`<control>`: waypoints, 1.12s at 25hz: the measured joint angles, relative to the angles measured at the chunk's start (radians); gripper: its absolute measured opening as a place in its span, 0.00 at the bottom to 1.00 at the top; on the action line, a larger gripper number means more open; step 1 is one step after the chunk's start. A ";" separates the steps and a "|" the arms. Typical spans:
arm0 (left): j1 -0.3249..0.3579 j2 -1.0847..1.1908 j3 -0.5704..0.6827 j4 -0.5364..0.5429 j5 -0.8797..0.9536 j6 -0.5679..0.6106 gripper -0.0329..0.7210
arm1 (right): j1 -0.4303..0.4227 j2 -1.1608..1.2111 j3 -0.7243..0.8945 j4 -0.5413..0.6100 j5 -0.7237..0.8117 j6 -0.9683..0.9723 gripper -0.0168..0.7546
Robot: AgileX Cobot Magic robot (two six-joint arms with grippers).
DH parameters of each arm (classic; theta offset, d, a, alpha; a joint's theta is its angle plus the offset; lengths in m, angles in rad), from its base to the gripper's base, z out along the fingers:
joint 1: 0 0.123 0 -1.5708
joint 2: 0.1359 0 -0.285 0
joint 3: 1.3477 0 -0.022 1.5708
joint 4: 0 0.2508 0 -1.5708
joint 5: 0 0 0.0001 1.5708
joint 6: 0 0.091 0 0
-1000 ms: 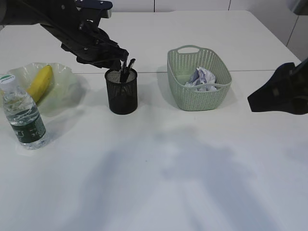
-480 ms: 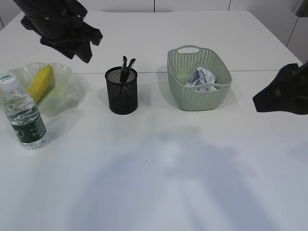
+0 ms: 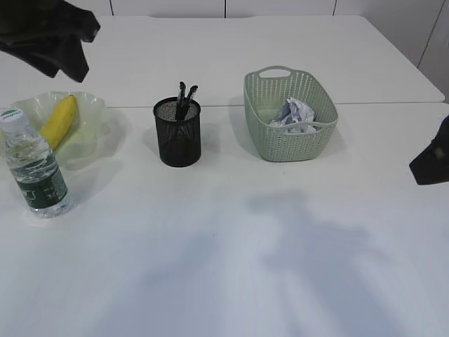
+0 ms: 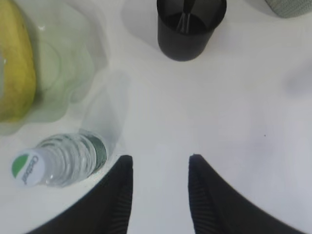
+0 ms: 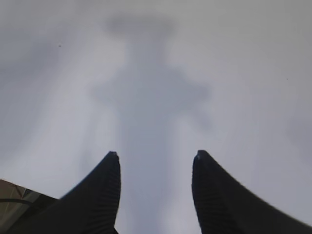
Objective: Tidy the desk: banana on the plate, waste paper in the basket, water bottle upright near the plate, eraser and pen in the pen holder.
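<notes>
A yellow banana (image 3: 59, 120) lies on the pale green plate (image 3: 91, 130) at the left. In front of the plate a water bottle (image 3: 34, 168) stands upright. The black mesh pen holder (image 3: 177, 132) has black pens (image 3: 184, 96) sticking out of it; no eraser shows. Crumpled waste paper (image 3: 295, 116) lies in the green basket (image 3: 289, 91). My left gripper (image 4: 160, 160) hangs open and empty high over the table, with the bottle (image 4: 58, 158) just left of its fingers and the holder (image 4: 190, 24) ahead. My right gripper (image 5: 156, 155) is open and empty over bare table.
The left arm (image 3: 49, 35) is in the top left corner of the exterior view, the right arm (image 3: 431, 161) at its right edge. The white table's far edge runs behind the basket.
The left arm has lifted away from the pen holder and drawn back up to the left. The right arm has pulled back toward the right edge.
</notes>
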 joint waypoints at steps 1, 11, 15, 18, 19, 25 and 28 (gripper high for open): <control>0.000 -0.026 0.026 -0.002 0.000 -0.010 0.40 | 0.000 -0.013 -0.007 0.000 0.000 0.002 0.48; 0.000 -0.405 0.345 0.066 0.011 -0.200 0.40 | 0.000 -0.160 -0.021 0.025 0.011 0.035 0.48; 0.000 -0.586 0.391 0.091 0.053 -0.246 0.40 | 0.000 -0.228 -0.021 0.017 0.043 0.037 0.48; 0.000 -0.709 0.395 0.107 0.095 -0.291 0.40 | 0.000 -0.271 -0.021 0.011 0.066 0.039 0.48; 0.000 -0.750 0.395 0.113 0.108 -0.297 0.40 | 0.000 -0.285 -0.021 0.009 0.070 0.039 0.48; 0.000 -0.945 0.398 0.162 0.184 -0.309 0.42 | 0.000 -0.389 -0.021 -0.061 0.148 0.106 0.48; 0.000 -1.032 0.398 0.169 0.184 -0.309 0.51 | 0.000 -0.456 -0.021 -0.088 0.224 0.122 0.48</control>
